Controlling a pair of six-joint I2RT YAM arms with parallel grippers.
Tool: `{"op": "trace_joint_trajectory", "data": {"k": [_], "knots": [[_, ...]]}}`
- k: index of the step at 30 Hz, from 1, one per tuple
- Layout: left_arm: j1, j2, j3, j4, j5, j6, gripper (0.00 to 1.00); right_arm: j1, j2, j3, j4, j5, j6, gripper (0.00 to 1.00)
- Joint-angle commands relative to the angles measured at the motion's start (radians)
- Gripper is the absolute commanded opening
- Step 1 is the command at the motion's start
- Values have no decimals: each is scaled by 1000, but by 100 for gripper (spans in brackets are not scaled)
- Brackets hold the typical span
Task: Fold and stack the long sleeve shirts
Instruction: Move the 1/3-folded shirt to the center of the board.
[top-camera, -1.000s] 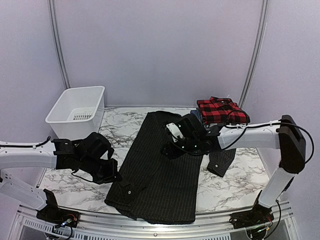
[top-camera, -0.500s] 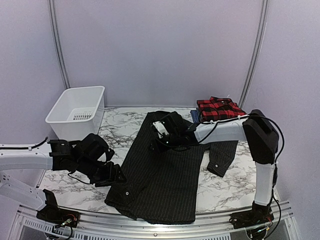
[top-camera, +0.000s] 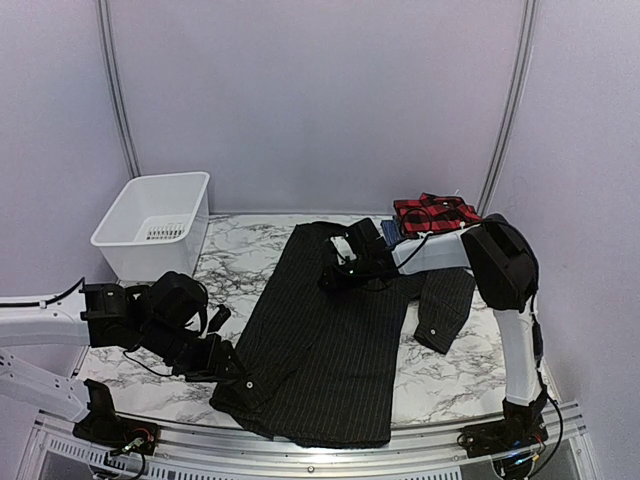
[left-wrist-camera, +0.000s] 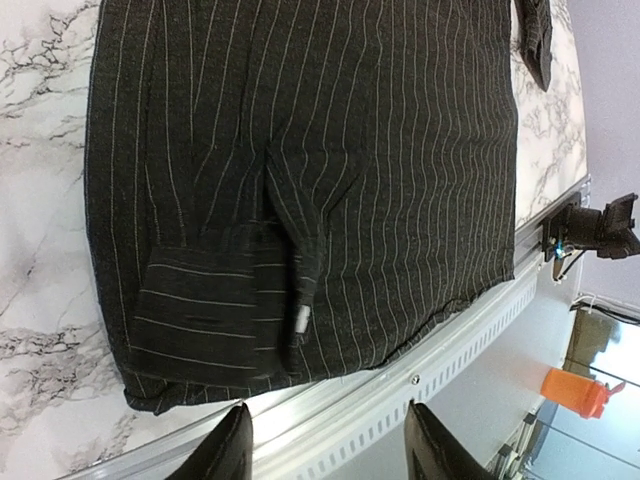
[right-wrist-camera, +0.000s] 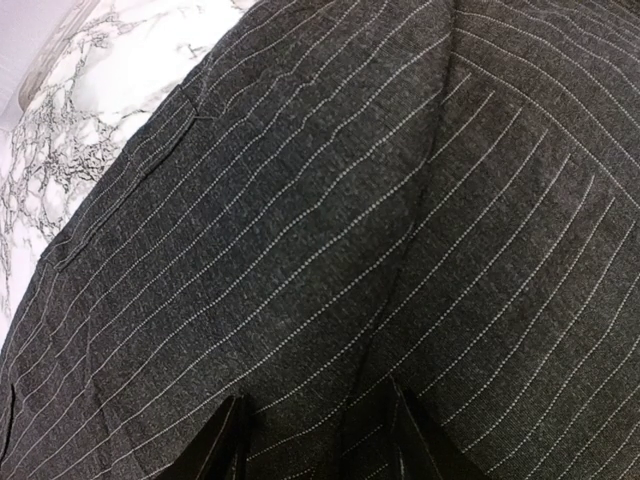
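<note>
as the top view shows, the black pinstriped shirt (top-camera: 320, 350) lies flat at centre, right gripper (top-camera: 335, 278) over its far part, left gripper (top-camera: 222, 362) by its near left hem; red plaid shirt (top-camera: 432, 213) partly hidden. left wrist: fingers (left-wrist-camera: 232, 450) spread, empty. right wrist: fingers (right-wrist-camera: 228, 445) spread over pinstripes, contact unclear

place: robot test lab | walls: plain pale panels (top-camera: 320, 100) held by metal poles (top-camera: 116, 90) | table: marble-look top (top-camera: 455, 375) with a metal rail (top-camera: 300, 452) | robots: two white arms (top-camera: 40, 325) bolted on, wires (top-camera: 125, 448) by the bases
</note>
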Motion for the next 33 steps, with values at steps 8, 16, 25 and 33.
{"op": "trace_joint_trajectory", "data": {"k": [8,16,25,33], "knots": [[-96,40,15,-61,29,54,72,-7,20,25,-25,-9,-9,46],[-144,209,36,29,-32,16,67,-8,14,26,-33,-8,-18,46],[-149,264,65,125,-117,-16,66,-8,11,26,-32,-13,-18,45],[-149,158,109,193,73,-19,63,-9,9,31,-46,-1,-29,45]]}}
